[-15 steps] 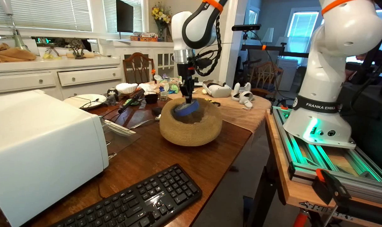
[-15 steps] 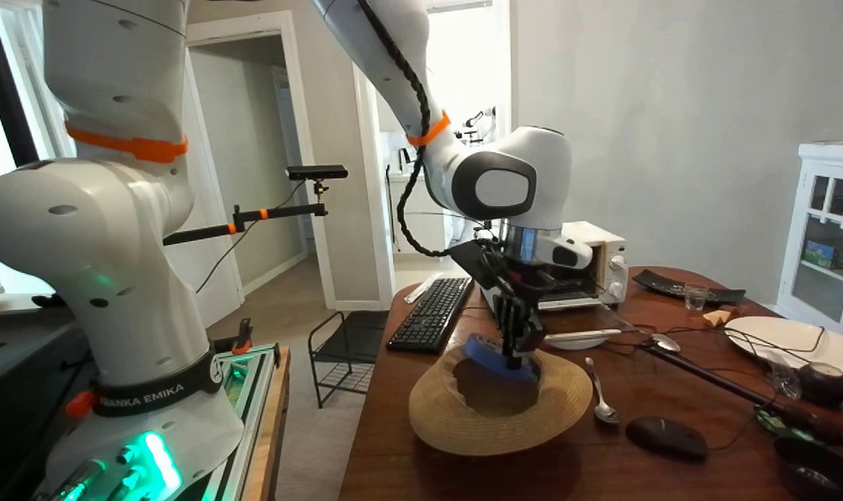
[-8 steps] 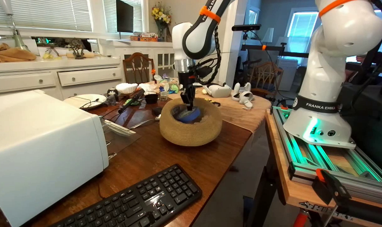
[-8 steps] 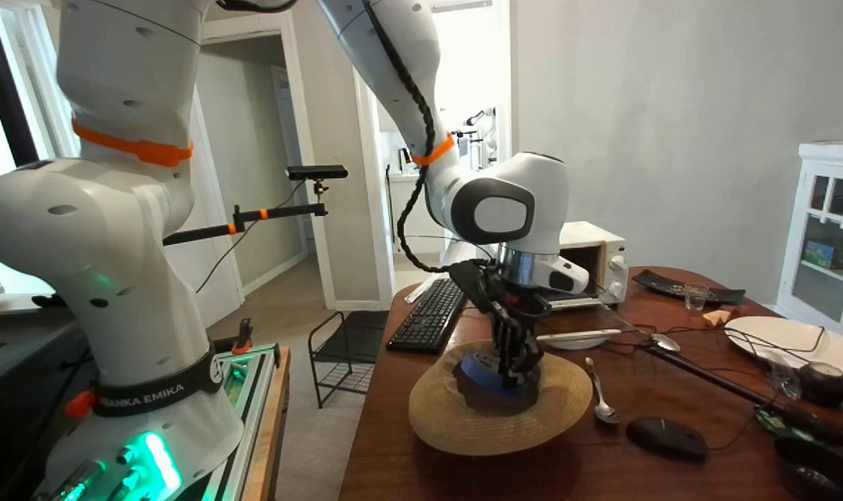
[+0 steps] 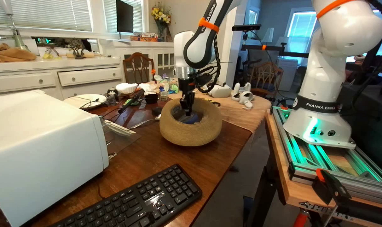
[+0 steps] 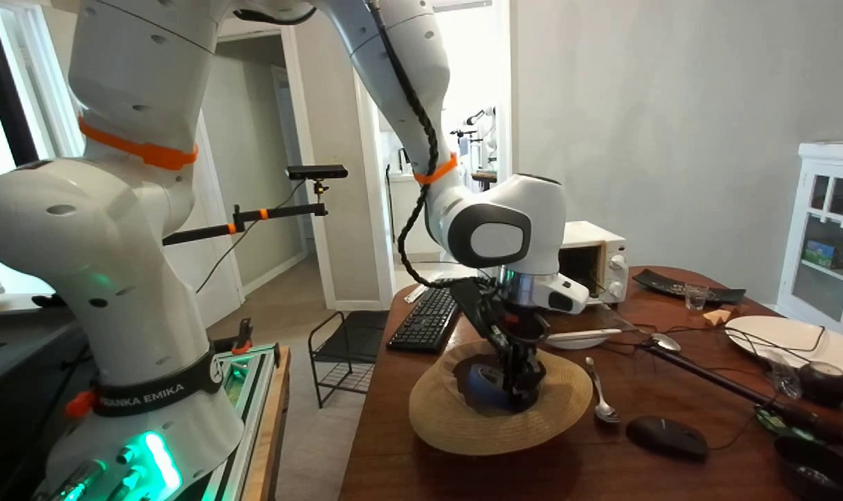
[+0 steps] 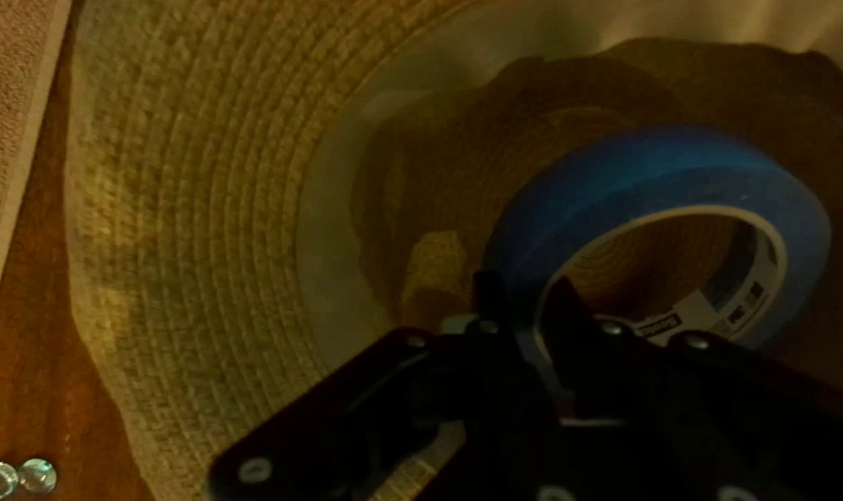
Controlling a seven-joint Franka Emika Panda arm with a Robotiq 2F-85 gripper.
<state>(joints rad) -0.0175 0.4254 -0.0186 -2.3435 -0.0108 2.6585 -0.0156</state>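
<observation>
A straw hat (image 5: 191, 135) rests on the wooden table with its hollow facing up, in both exterior views. Inside that hollow is a roll of blue tape (image 7: 672, 181), tilted, with a white printed inner ring. My gripper (image 7: 526, 292) is shut on one side of the ring, one finger inside its hole and one outside. From outside, the gripper (image 6: 522, 396) reaches down into the hat, which partly hides the tape (image 5: 194, 119). Whether the roll touches the hat's bottom I cannot tell.
A black keyboard (image 5: 156, 198) and a white toaster oven (image 5: 52, 142) share the table. Near the hat lie a spoon (image 6: 601, 400) and a black mouse (image 6: 666, 438). Two glass beads (image 7: 18, 478) show beside the brim. Farther off are a plate (image 6: 797, 341) and a VR headset (image 5: 219, 90).
Arm and gripper have come down, carrying the tape roll deeper into the hat, so less blue shows from outside. The hat has stayed in place.
</observation>
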